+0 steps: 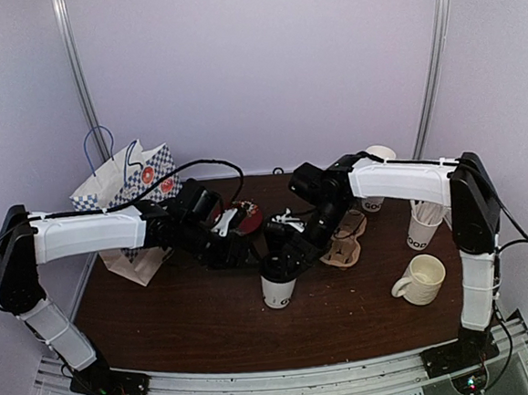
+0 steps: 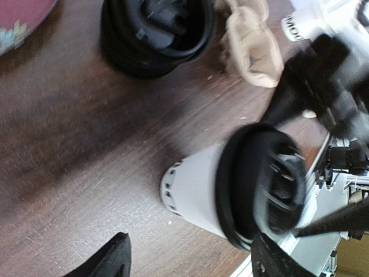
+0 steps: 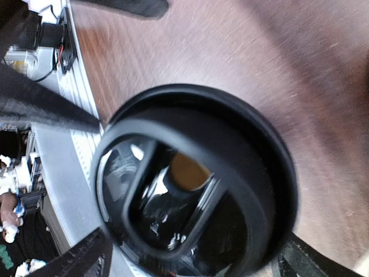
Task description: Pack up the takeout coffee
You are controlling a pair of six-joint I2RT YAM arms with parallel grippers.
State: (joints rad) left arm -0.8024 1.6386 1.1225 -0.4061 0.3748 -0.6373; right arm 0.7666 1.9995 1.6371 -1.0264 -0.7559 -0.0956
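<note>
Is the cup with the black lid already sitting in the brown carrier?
No, the cup stands on the bare wooden table, with the carrier lying apart beyond it.

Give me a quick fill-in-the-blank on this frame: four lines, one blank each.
1. The white cup below the right gripper wears a ___ dome lid.
2. In the top view, the cream mug stands near the table's ___ edge.
3. The left gripper is ___, holding nothing.
4. The paper bag stands at the back-___ corner.
Missing words: black; right; open; left.
</note>
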